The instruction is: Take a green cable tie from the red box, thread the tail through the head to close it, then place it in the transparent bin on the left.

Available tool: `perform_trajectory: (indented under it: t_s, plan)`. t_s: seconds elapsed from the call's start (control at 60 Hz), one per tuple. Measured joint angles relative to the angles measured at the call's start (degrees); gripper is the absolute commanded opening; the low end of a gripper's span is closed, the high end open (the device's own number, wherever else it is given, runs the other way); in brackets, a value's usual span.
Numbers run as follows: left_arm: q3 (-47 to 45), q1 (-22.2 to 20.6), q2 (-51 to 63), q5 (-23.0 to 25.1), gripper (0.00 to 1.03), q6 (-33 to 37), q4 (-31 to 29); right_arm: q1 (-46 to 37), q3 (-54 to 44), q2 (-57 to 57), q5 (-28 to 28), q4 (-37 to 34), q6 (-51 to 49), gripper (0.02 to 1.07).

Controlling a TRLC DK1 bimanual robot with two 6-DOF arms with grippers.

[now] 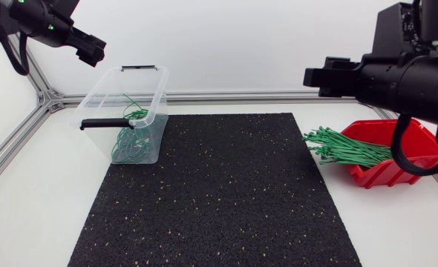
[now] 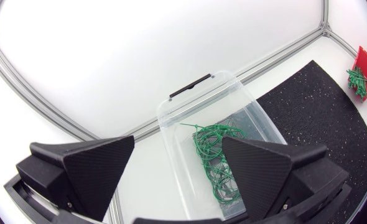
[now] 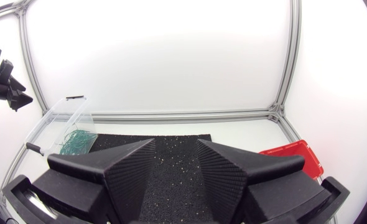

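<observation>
My left claw [image 2: 178, 149] is hanging released, its 2 fingers spread wide with nothing between them. It is hovering above the transparent bin [image 2: 171, 115], which is sitting directly under the gap. Inside the bin a tangle of looped green cable ties [image 2: 214, 149] is lying on the bottom. In the head view the left claw [image 1: 90, 49] is sitting high, beyond the bin's [image 1: 100, 96] far left side, clear of its rim.

My right claw [image 3: 175, 146] is also standing released, a narrow gap between its fingers and nothing in it. It is looking across the black mat [image 3: 183, 139], with the red box [image 3: 292, 155] off to its right. From above, the right claw [image 1: 319, 76] is hanging over the counter [image 1: 33, 208], past the mat's [image 1: 219, 200] far right corner.

The red box [image 1: 386, 174] is resting on the counter just beside the mat's right edge. A bundle of straight green cable ties [image 1: 345, 148] is spilling from its open side toward the mat. The bin is standing at the mat's far left corner, well apart from the box.
</observation>
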Motion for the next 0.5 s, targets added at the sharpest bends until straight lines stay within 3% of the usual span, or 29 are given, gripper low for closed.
perform_trajectory:
  t_s: [0.2,0.5]
  plan:
    - [-1.4,1.0,-2.1,-0.6,0.99,0.0,-0.5,-5.6,-2.9,-5.4,-1.3,2.4,-5.4,0.54]
    - [-12.7,2.2,-13.9,-0.8,0.99,0.0,0.7,-16.4,-8.5,-13.3,-7.1,5.2,-11.1,0.54]
